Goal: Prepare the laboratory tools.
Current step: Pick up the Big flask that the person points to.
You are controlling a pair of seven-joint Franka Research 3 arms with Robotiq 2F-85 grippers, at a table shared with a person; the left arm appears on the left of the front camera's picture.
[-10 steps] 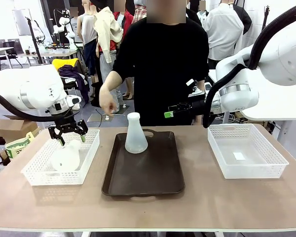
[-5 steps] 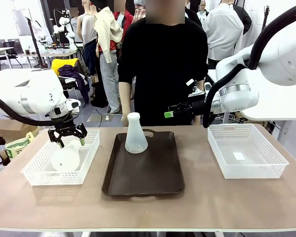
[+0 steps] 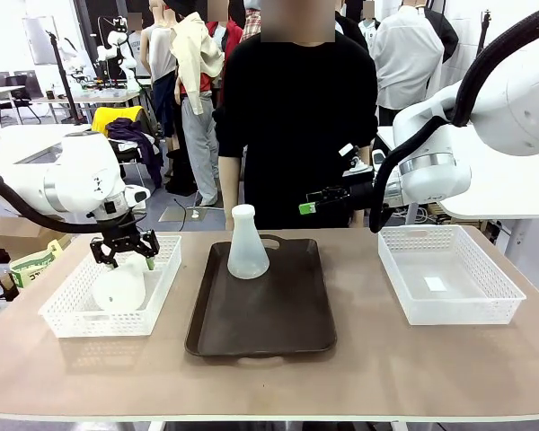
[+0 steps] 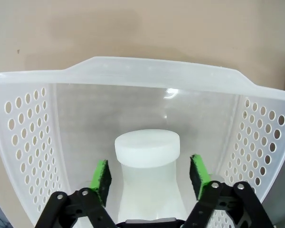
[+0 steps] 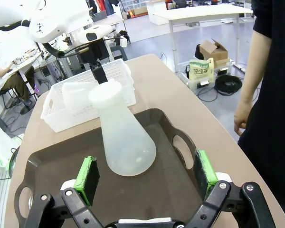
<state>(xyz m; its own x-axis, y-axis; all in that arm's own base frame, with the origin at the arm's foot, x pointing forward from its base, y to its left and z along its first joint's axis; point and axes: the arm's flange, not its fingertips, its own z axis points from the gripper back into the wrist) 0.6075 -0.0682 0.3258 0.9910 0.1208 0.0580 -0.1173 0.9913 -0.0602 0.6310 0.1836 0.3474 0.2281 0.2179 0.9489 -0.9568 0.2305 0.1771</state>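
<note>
**Front view.** Finds the left gripper (image 3: 124, 262) lowered at the left basket (image 3: 72, 321), fingers either side of the neck of the left flask (image 3: 119, 289), lying on its side inside. Finds the centre flask (image 3: 248, 247) upright at the far end of the dark tray (image 3: 260, 328), mid-table. Notes the right gripper (image 3: 304, 208) held high near the far edge, pointing sideways toward the left side of the table; cannot tell its spread from this side. Notes the right basket (image 3: 454, 312) well apart from both flasks.

**Left wrist view.** Shows what the front hides: green pads (image 4: 102, 178) apart, flanking the flask's white neck with a gap on each side, touching nothing. Adds the perforated basket walls and bare tan table (image 4: 133, 28) beyond the rim.

**Right wrist view.** Shows the right jaws spread wide and empty, higher than the tray and off to the side of the centre flask. Adds the person's hand (image 5: 242, 118) hanging beside the table edge.

**Room.** Grey floor, a cardboard box (image 5: 213, 47), coiled cables, white tables farther off.
</note>
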